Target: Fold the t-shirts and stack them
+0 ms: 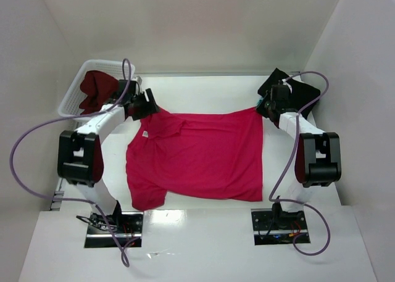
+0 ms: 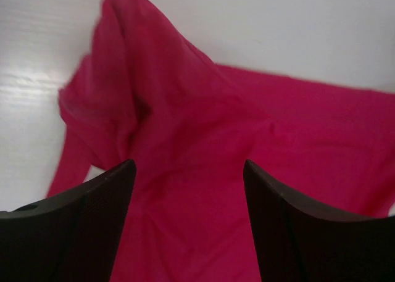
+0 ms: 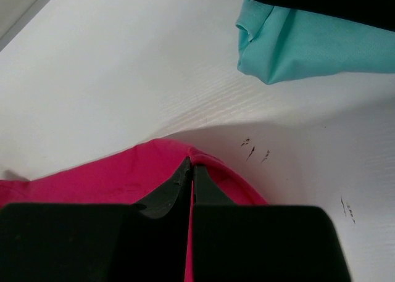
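Farthest left we see the white basket [image 1: 75, 94], outboard of the left gripper [image 1: 145, 104], with the maroon t-shirt [image 1: 95, 91] heaped inside it. Our left gripper hangs with its jaws spread wide. In its wrist view both dark fingers [image 2: 92, 223] stand well apart with nothing between them.

Right under and ahead of those fingers lies the crimson-pink t-shirt [image 1: 197, 155]. Its collar end and one sleeve are bunched into a raised ridge just beyond the fingertips. From there the shirt spreads flat on the white table [image 1: 203, 87] across to the right gripper [image 1: 267, 106], and its other sleeve lies toward the arm bases.

Our right gripper has its jaws pressed together on the far right corner of the crimson-pink t-shirt. In its wrist view the edge of the cloth wraps around the closed tips. In the top view that corner is drawn to a point at the gripper.

Just beyond the right gripper, apart from the pinched edge, lies a fold of the teal t-shirt [image 3: 296, 44]. The black t-shirt [image 1: 303, 94] covers its far part, behind and outboard of the gripper.
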